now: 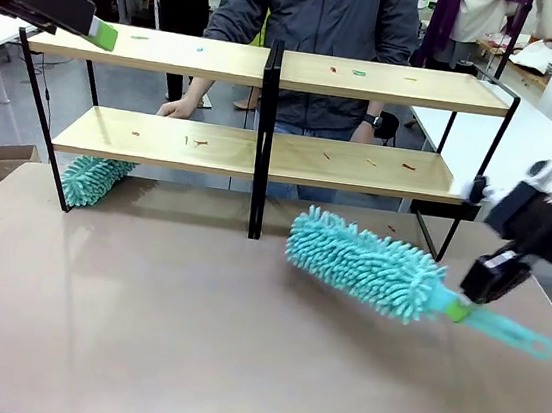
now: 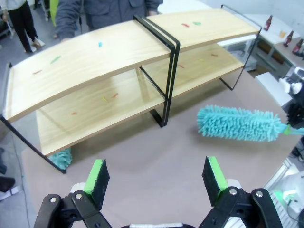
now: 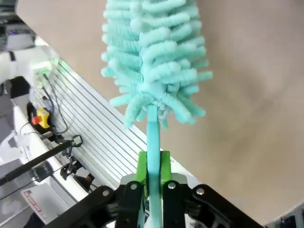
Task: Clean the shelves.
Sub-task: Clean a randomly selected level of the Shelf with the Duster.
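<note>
So the shelves (image 1: pixel 232 151) sit across the far half of the counter (image 1: pixel 189 337), two light wooden boards in a thin black frame with a black post down the middle. Both boards have little coloured scraps (image 1: pixel 359 73) scattered on them, red, green and a blue one, way too small to say what they are.

The right pincer (image 3: pixel 153 166) is clamped shut on the thin handle of a teal fluffy duster (image 1: pixel 365 263), green pads squeezing it from both sides just behind the head. The duster lies at a slant in front of the right half of the shelves, head pointing toward the central post and handle end sticking out to the right. The head is low over the counter; I honestly can't tell if it touches.

The left pincer (image 2: pixel 156 175) is wide open with nothing between the pads, up high by the left end of the top board.

A second teal duster (image 1: pixel 93 181) is tucked under the lower board at the left end, on the counter. A person stands behind the shelves with one hand (image 1: pixel 177 109) resting at the back edge of the lower board
</note>
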`<action>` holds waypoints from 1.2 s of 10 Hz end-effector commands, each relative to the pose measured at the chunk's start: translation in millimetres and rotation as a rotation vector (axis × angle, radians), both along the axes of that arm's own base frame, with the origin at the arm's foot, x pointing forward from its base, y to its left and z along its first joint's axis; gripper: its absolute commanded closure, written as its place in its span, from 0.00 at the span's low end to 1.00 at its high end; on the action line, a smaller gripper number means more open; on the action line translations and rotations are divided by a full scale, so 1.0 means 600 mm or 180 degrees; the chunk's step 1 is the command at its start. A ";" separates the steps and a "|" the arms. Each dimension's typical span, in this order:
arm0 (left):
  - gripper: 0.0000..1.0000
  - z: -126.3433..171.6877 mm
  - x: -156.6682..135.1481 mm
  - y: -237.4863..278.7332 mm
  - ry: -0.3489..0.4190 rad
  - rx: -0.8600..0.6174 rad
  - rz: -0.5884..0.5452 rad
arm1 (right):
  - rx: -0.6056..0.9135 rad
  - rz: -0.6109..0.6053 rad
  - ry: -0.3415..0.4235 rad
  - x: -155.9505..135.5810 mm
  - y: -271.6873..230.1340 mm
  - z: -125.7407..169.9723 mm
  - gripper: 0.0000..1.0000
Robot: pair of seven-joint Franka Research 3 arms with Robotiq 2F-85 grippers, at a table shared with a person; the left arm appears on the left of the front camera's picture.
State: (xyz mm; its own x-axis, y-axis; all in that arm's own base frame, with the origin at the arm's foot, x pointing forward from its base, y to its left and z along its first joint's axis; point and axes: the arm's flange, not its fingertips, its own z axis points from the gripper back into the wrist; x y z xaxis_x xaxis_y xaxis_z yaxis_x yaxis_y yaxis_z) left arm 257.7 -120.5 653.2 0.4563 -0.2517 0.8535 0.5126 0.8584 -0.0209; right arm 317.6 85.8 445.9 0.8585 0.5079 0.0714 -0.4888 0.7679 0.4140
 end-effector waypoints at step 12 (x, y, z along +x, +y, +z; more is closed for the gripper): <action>0.00 0.001 -0.001 0.002 -0.0011 -0.0010 -0.0001 | 0.0392 -0.0444 -0.0210 0.224 0.086 -0.139 0.88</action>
